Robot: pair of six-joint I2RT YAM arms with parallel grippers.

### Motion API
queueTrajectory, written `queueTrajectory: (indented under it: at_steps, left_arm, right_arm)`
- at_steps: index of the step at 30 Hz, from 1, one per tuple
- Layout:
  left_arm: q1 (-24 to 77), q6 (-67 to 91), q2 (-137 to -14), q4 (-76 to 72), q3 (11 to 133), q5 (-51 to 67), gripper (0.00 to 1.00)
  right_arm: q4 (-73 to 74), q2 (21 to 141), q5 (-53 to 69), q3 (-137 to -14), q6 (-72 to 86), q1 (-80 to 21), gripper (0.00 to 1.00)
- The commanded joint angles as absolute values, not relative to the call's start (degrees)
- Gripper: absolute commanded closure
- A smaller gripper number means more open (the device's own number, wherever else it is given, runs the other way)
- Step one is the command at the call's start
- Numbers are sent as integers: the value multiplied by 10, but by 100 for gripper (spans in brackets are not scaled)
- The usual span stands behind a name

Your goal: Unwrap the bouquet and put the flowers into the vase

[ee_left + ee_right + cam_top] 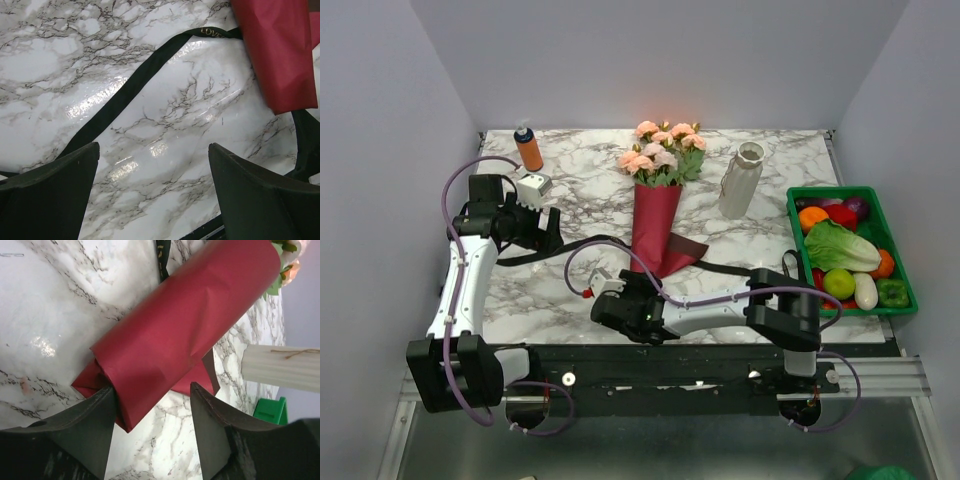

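Straddling the tip of one bouquet (655, 220), right pincer (150, 386) stands parted; left pincer (152, 150) gapes; one vase (738, 185) nearby.

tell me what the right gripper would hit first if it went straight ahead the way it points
The bouquet's dark red paper wrap: its folded bottom end seems to sit between the open jaws of the right gripper, so contact would likely come almost at once, though depth is hard to judge.

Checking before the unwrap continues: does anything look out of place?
The black ribbon lies loose across the marble table on both sides of the bouquet, not tied round its dark red paper. Nothing looks spilled.
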State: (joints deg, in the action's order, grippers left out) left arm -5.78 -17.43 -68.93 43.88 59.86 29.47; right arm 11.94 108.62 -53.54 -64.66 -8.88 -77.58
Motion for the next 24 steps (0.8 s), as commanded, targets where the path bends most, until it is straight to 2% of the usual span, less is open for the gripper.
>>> queueTrajectory:
  at_steps: [1, 3, 8, 10, 12, 13, 14, 15, 16, 17, 18, 20, 21, 22, 24]
  left_arm:
    - [-60, -195, -678, 451, 600, 315, 1]
    - [-60, -199, -679, 455, 606, 315, 1]
    - [-59, -196, -673, 459, 619, 316, 1]
    - [-60, -192, -671, 459, 621, 316, 1]
    - [-60, -189, -671, 461, 624, 317, 1]
    - [-60, -190, -671, 463, 628, 318, 1]
    - [-60, -190, -669, 464, 628, 316, 1]
    - [-59, -190, -664, 464, 628, 316, 1]
    - [-59, -190, -664, 464, 627, 315, 1]
    - [-60, -192, -662, 464, 627, 316, 1]
    - [-60, -193, -658, 464, 626, 314, 1]
    - [-60, -193, -657, 462, 622, 314, 1]
    - [-60, -193, -658, 461, 621, 314, 1]
    - [-60, -193, -659, 461, 621, 314, 1]
    - [-60, -193, -662, 461, 621, 317, 1]
  right_arm:
    - [90, 1100, -621, -636, -41, -784, 44]
    - [93, 1083, -639, -640, -10, -792, 53]
    - [111, 1026, -709, -655, 67, -811, 65]
    - [146, 985, -734, -660, 110, -815, 74]
    - [210, 947, -752, -676, 240, -820, 81]
    - [259, 938, -758, -685, 303, -822, 83]
    - [385, 930, -764, -695, 375, -823, 85]
    - [467, 926, -765, -728, 555, -824, 85]
    - [647, 933, -766, -745, 657, -824, 85]
    - [746, 940, -763, -764, 772, -826, 85]
    - [837, 950, -763, -785, 988, -829, 84]
    - [874, 962, -752, -779, 989, -842, 77]
    - [874, 962, -749, -771, 1004, -850, 62]
    - [874, 966, -748, -761, 1009, -855, 52]
    - [874, 993, -740, -770, 988, -862, 39]
